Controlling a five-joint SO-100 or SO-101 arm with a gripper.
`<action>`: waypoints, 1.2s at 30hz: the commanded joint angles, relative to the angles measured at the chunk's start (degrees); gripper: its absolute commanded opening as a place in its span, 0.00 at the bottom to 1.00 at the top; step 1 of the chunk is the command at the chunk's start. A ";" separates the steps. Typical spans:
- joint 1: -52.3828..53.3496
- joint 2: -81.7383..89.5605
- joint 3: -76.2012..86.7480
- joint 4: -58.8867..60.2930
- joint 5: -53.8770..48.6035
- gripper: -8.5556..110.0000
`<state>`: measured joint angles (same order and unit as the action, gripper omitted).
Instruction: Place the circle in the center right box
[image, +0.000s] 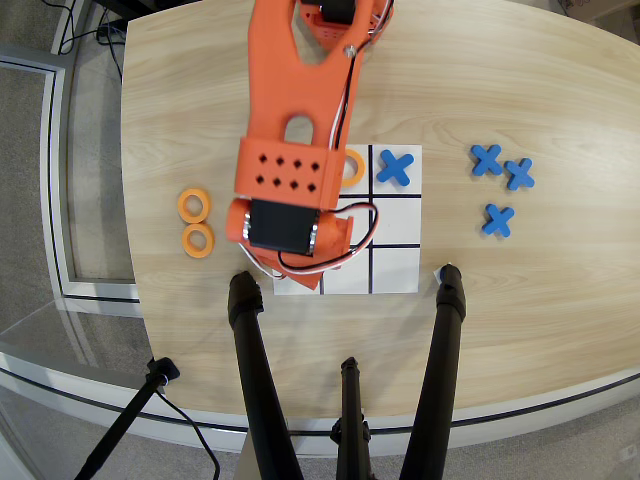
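The arm (300, 130) covers the center right box; the gripper's state cannot be told. Likely the placing step; next, release and lift clear.

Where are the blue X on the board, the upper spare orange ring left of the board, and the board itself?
blue X on the board (395, 168): overhead view, centre of its cross.
upper spare orange ring (183, 205): overhead view, left of its band.
board (396, 268): overhead view, bare bottom-right cell.

Bright, even light — sharp, soft shadows
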<state>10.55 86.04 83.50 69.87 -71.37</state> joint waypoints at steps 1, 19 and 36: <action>0.26 9.32 -1.93 5.62 -0.88 0.18; 1.93 54.76 49.48 -2.02 -3.34 0.07; 4.13 93.96 92.11 -4.83 -3.69 0.07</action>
<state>14.77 177.01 173.85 64.95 -74.71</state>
